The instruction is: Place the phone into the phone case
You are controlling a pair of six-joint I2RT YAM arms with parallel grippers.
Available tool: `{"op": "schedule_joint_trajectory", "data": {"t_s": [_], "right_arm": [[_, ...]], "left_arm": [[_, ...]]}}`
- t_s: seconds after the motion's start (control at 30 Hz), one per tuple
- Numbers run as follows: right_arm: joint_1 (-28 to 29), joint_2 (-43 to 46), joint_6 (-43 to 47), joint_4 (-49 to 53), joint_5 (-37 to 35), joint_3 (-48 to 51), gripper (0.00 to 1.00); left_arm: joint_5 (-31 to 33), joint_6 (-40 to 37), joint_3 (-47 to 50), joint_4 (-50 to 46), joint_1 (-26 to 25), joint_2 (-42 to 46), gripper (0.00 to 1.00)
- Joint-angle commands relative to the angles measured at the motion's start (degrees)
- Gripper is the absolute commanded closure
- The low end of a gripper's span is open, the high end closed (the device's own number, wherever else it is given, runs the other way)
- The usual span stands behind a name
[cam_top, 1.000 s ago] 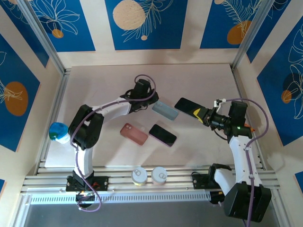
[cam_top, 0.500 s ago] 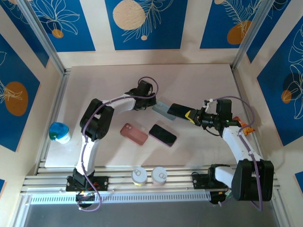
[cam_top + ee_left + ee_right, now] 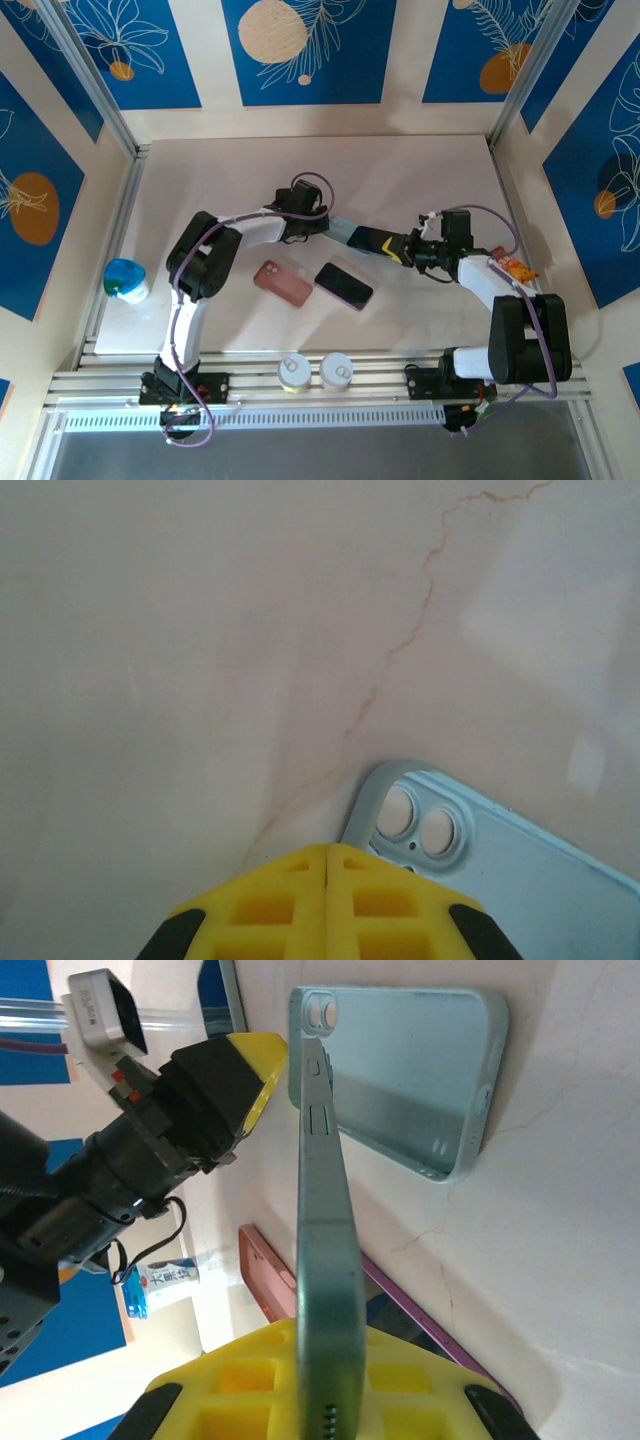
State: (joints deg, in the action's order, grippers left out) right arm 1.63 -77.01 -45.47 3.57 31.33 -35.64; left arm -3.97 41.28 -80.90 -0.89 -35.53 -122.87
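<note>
The pale, faintly veined surface (image 3: 220,170) carries a light blue case (image 3: 410,1040) lying flat at its middle. Nearer lie a pink case (image 3: 283,283) and a dark phone (image 3: 344,286), side by side. A blue-and-white container (image 3: 125,279) stands at the left edge, and an orange packet (image 3: 515,266) lies at the right.

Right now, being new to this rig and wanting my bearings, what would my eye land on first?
The right gripper holds a phone edge-on just over the pale blue case lying mid-table. The left gripper, shut, sits at that case's camera-hole corner. Nearer the arms lie a pink case and a dark purple-edged phone.
</note>
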Motion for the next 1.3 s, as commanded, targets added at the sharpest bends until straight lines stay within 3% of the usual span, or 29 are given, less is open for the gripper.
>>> {"op": "schedule_joint_trajectory", "data": {"t_s": [0.0, 0.2, 0.5, 1.27], "right_arm": [[0.9, -1.5, 1.9, -3.0, 1.3, -3.2, 1.00], [1.4, -4.8, 5.6, -2.0, 3.8, -6.0, 1.00], [2.7, -12.8, 10.0, 0.6, 8.1, -12.5, 1.00], [3.6, -23.1, 10.1, 0.1, 7.1, -17.1, 1.00]], "left_arm": [[0.2, 1.6, 4.0, -1.3, -1.5, 2.4, 1.00], [1.8, 2.5, 8.9, 0.4, -1.9, 6.8, 1.00], [2.6, 3.1, 8.6, 1.3, -1.0, 8.0, 1.00], [0.5, 1.6, 5.9, 1.1, -0.3, 6.6, 1.00]]}}
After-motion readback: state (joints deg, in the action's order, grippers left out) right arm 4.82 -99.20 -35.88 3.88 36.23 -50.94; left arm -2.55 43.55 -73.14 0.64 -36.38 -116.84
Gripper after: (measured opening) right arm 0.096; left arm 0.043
